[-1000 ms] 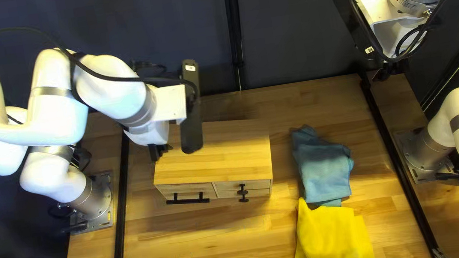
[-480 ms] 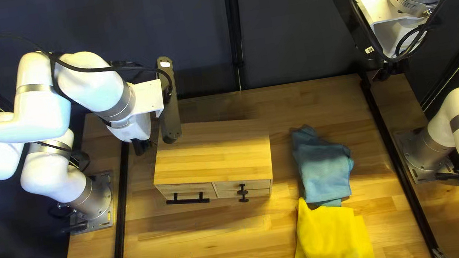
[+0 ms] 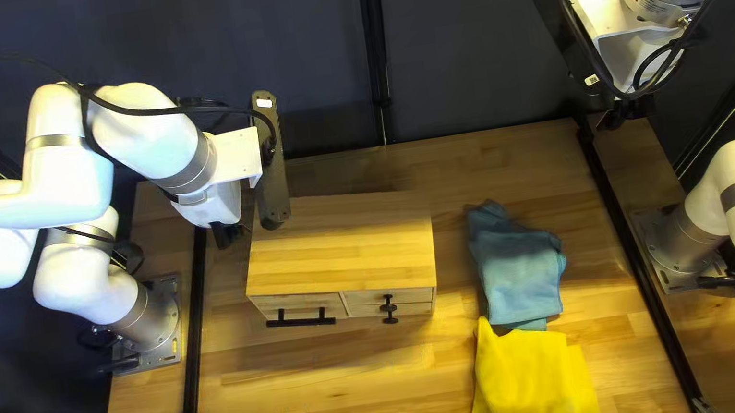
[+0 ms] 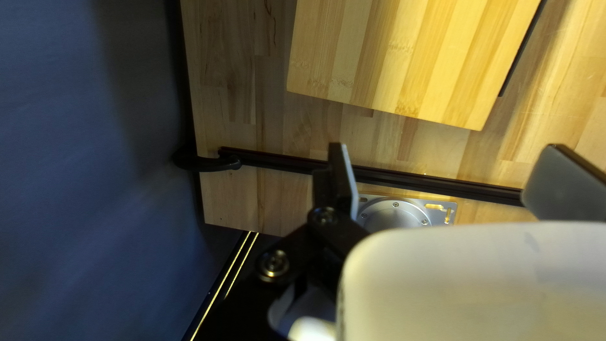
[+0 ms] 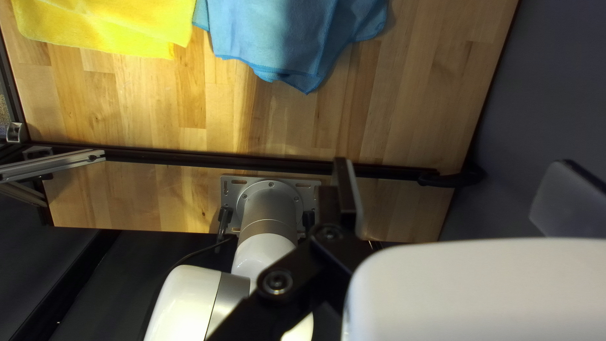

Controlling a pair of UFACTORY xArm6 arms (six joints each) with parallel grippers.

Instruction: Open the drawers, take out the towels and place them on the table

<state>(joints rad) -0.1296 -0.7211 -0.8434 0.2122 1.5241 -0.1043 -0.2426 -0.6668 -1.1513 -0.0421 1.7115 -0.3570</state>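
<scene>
The wooden drawer chest [image 3: 342, 254] stands left of the desk's [image 3: 338, 400] middle, with all drawer fronts flush. The bar handle [image 3: 300, 318] and the two small knobs [image 3: 389, 309] face the near edge. A wide band of bare wood lies open in front of it, and a narrower one behind it up to the dark curtain [image 3: 457, 25].

To the chest's right, the blue towel [image 3: 516, 268] lies bunched on the desk. Its near end touches the yellow towel [image 3: 529, 386], which runs off the bottom of the top left view. Both towels sit inside the right black rail [image 3: 623, 234].

The left hand [image 4: 450, 161] hangs over the left rail [image 3: 194, 334], just off the chest's far left corner. Its fingers are apart and nothing is between them.

The right hand [image 5: 452, 175] is raised beyond the desk's right edge, above its own base. Its fingers are spread and empty, well apart from both towels.
</scene>
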